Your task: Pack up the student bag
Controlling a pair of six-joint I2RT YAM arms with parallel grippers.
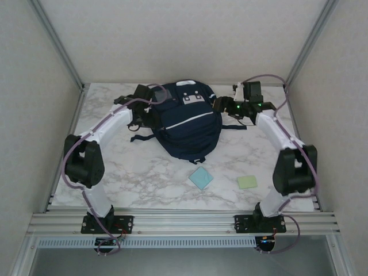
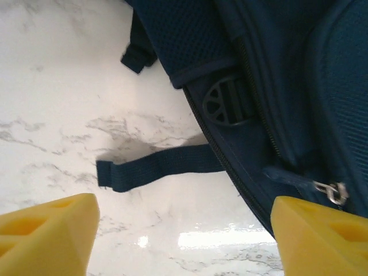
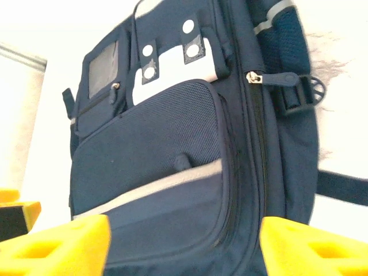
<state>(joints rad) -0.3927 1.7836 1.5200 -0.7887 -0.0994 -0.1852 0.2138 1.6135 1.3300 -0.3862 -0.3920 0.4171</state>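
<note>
The student bag (image 1: 188,122), dark navy with white stripes and a white buckle patch, lies at the back middle of the marble table (image 1: 149,172). My left gripper (image 1: 149,110) is at its left side and my right gripper (image 1: 222,107) at its right side. In the left wrist view the left gripper (image 2: 184,241) stands open over bare marble, its right finger (image 2: 319,236) at the bag's zipped edge (image 2: 276,115) near a metal zipper pull (image 2: 330,191). In the right wrist view the right gripper (image 3: 184,247) stands open in front of the bag's front pocket (image 3: 155,155), with nothing held.
A loose navy strap (image 2: 155,167) lies flat on the marble by the left gripper. A light blue square (image 1: 200,178) and a green square (image 1: 248,182) lie in front of the bag. Enclosure walls stand on three sides, and an aluminium rail (image 1: 184,221) runs along the near edge.
</note>
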